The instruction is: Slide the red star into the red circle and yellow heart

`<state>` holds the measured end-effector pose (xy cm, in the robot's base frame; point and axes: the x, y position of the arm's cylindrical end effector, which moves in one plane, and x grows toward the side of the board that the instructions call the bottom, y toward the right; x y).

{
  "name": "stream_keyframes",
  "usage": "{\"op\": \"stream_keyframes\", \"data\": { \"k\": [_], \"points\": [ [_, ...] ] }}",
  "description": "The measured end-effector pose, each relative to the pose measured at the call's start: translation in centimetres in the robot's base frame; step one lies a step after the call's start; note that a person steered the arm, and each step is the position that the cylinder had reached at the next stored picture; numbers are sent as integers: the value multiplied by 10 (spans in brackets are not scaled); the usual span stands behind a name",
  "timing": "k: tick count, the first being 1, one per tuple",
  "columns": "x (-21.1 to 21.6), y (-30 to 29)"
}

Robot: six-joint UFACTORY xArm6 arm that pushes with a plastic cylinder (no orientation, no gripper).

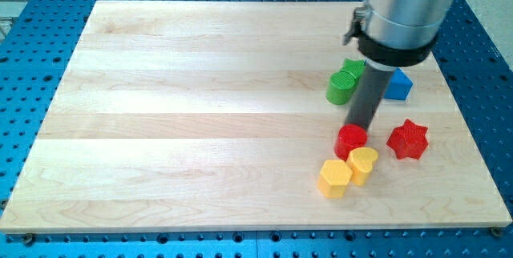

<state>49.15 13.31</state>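
The red star (408, 139) lies at the view's right on the wooden board (200, 114). The red circle (351, 141) lies to its left, with a gap between them. The yellow heart (363, 163) sits just below the red circle, touching it. My tip (355, 126) is at the red circle's upper edge, left of the red star; whether it touches the circle I cannot tell.
A yellow hexagon (334, 178) sits against the yellow heart's left side. Two green blocks (343, 84) lie above my tip, partly behind the rod. A blue block (397, 86) lies to the rod's right. The blue perforated table (32, 90) surrounds the board.
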Motion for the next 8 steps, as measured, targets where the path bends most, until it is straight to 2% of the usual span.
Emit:
{"op": "stream_keyframes", "data": {
  "k": [2, 3, 4, 5, 6, 7, 8],
  "points": [
    [13, -18],
    [-5, 17],
    [-15, 87],
    [10, 134],
    [24, 90],
    [27, 21],
    [16, 54]
  ]
}}
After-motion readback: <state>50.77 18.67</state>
